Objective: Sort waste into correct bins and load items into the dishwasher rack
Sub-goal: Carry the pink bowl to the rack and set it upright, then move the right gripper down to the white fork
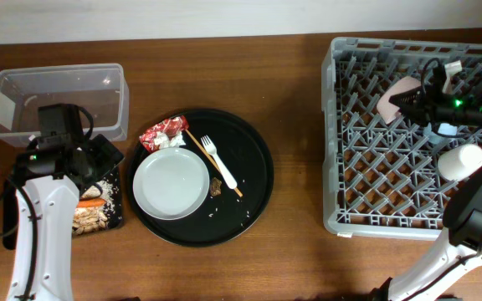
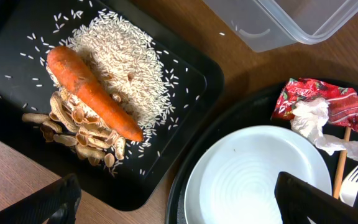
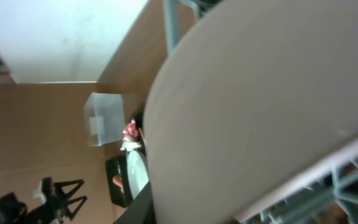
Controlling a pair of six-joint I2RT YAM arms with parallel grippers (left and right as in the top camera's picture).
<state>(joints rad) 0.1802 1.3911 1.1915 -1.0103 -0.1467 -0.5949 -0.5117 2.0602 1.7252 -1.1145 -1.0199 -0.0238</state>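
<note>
My left gripper [image 2: 179, 205] stands open and empty, well above the right edge of the flat black tray [image 2: 17, 37], on the side toward the pale grey plate [image 2: 260, 174]. On that tray lie an orange carrot [image 2: 92, 93], white rice [image 2: 123, 62] and beige scraps [image 2: 79, 130]. A red-and-white wrapper [image 2: 322, 106] with tissue and a white fork [image 1: 220, 163] lie beside the plate. My right gripper [image 1: 417, 102] is at the pinkish bowl [image 1: 397, 99], which stands tilted in the dishwasher rack [image 1: 341, 167]. The bowl [image 3: 260, 93] fills the right wrist view, where only one dark finger [image 3: 143, 208] shows.
A clear tub [image 1: 57, 100] stands at the back left, behind the flat tray. The plate, fork, wrapper and a wooden stick [image 1: 212, 167] rest on a large round black tray [image 1: 249, 192]. A white cup [image 1: 461, 160] lies in the rack's right side.
</note>
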